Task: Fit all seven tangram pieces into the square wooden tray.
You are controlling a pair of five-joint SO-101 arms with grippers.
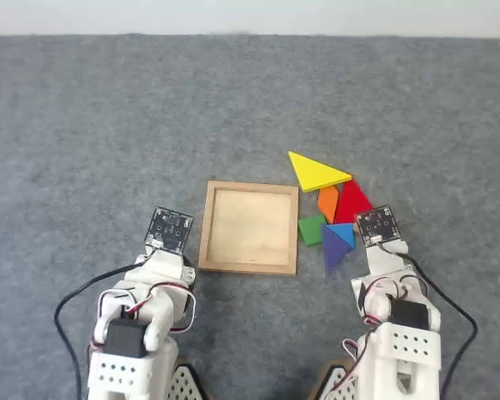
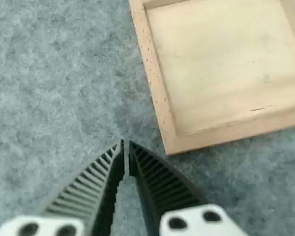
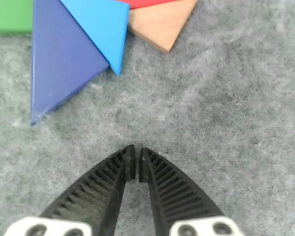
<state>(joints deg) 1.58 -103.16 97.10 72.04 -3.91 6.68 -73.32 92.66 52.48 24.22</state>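
A square wooden tray (image 1: 207, 227) is seen lying flat on a grey carpet (image 1: 108, 125), and its bare wooden floor is shown across the whole inside. The coloured pieces are gathered outside the tray, all on the side that faces the right arm (image 1: 393, 312). A green square (image 1: 312, 230) is placed just beside the tray's rim on that side, towards the tray's near corner. A dark blue triangle (image 1: 332, 250) and a light blue triangle (image 1: 344, 234) are found one step farther from the tray than the green square, their edges pressed together. An orange piece (image 1: 327, 202) and a red triangle (image 1: 352, 202) are set farther back, level with the tray's middle, and a yellow triangle (image 1: 317, 172) is laid just past the tray's far corner, apart from the rim. In the right wrist view a tan wooden piece (image 3: 162, 24) is seen tucked against the red and light blue ones. The right gripper (image 3: 136, 151) is held low over the carpet with the cluster between it and the tray; its toothed fingers are brought together, with nothing held between them. The left gripper (image 2: 126, 145) is poised over the carpet just off the tray's near corner on the side of the left arm (image 1: 142, 312), close to the rim but not touching it, and its fingers are likewise pressed together on nothing.
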